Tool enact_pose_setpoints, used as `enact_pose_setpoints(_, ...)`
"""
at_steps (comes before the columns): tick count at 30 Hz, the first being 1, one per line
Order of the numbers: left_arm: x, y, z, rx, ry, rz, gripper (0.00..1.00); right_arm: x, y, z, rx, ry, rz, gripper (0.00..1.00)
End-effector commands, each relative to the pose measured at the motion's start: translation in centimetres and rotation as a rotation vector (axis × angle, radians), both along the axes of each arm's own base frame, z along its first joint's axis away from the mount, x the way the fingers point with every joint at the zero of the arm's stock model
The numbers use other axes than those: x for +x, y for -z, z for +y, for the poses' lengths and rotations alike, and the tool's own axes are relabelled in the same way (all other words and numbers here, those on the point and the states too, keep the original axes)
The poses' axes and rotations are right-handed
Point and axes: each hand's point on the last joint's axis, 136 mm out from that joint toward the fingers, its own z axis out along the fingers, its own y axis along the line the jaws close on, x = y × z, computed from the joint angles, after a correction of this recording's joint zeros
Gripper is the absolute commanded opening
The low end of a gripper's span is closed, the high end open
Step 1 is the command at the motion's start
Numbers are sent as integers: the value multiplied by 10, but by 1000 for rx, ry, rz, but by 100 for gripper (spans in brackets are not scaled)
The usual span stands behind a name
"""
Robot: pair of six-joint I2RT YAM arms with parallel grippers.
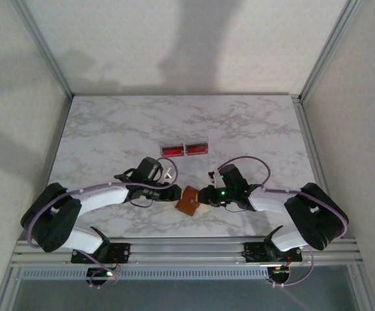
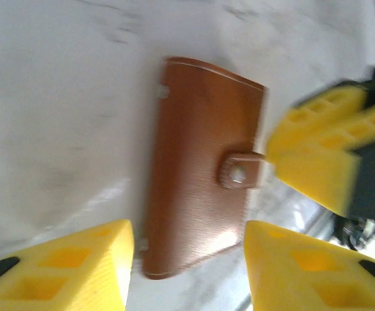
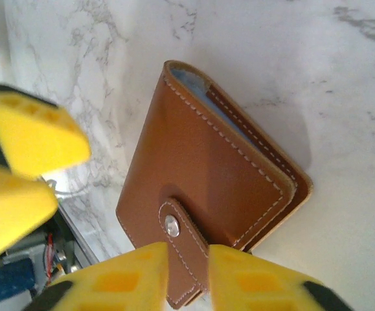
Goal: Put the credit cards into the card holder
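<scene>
Two grippers meet at one wallet, near middle of the white-grey marble tabletop (image 1: pixel 109 123).

Left side: broad bare marble out to the table's left edge. The left gripper (image 1: pixel 177 192) comes in low from the left. Its blocky yellow fingers (image 2: pixel 77 269) stand apart and hold nothing. In the right wrist view they sit just off the wallet's left edge, with a strip of marble between.

Centre: the tan-brown leather folding wallet (image 3: pixel 206 181) lies flat and folded shut, skewed to the table's edges. Its stitched snap tab (image 3: pixel 182 236) lies over the front cover. A pale blue strip (image 3: pixel 188 83) shows between the covers at the far end; card or lining, cannot tell. Two red thin rectangular plastic cards (image 1: pixel 171 149) (image 1: pixel 197 148) lie side by side farther back, well apart from the wallet, with open marble beyond them. The grey aluminium rail (image 1: pixel 187 246) at the table's near edge is across a strip of marble from the wallet's near side.

Right side: the right gripper (image 1: pixel 202 195) has its yellow fingers (image 3: pixel 129 278) nearly together, open astride the tab at the wallet's edge. Bare marble runs to the right edge.
</scene>
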Motion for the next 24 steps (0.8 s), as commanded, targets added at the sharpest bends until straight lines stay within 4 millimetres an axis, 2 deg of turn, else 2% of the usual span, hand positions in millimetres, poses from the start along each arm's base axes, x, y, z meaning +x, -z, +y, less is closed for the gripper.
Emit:
enact_pose_setpoints(1, 12, 18, 26, 184, -80, -9, 48, 3, -6, -2, -38, -2, -38, 31)
enact_pose_setpoints(4, 7, 19, 1, 80, -16, 19, 46, 8, 1, -7, -91, 15, -35, 41)
enact_pose_setpoints(7, 4, 18, -17, 32, 29, 22, 47, 13, 7, -2, -101, 11, -21, 42)
enact_pose_setpoints(12, -1, 22, -33, -17, 74, 46, 47, 18, 11, 13, -53, -8, 9, 30)
enact_pose_setpoints(17, -4, 19, -39, -39, 97, 50, 45, 20, 11, 18, -43, -13, 11, 24)
enact_pose_setpoints(20, -3, 19, -37, -20, 91, 46, 33, 20, 9, 20, -31, -22, 10, 22)
enact_pose_setpoints(24, 0, 10, -35, -13, 70, 31, 16, 19, 9, 20, -26, -18, 8, 22)
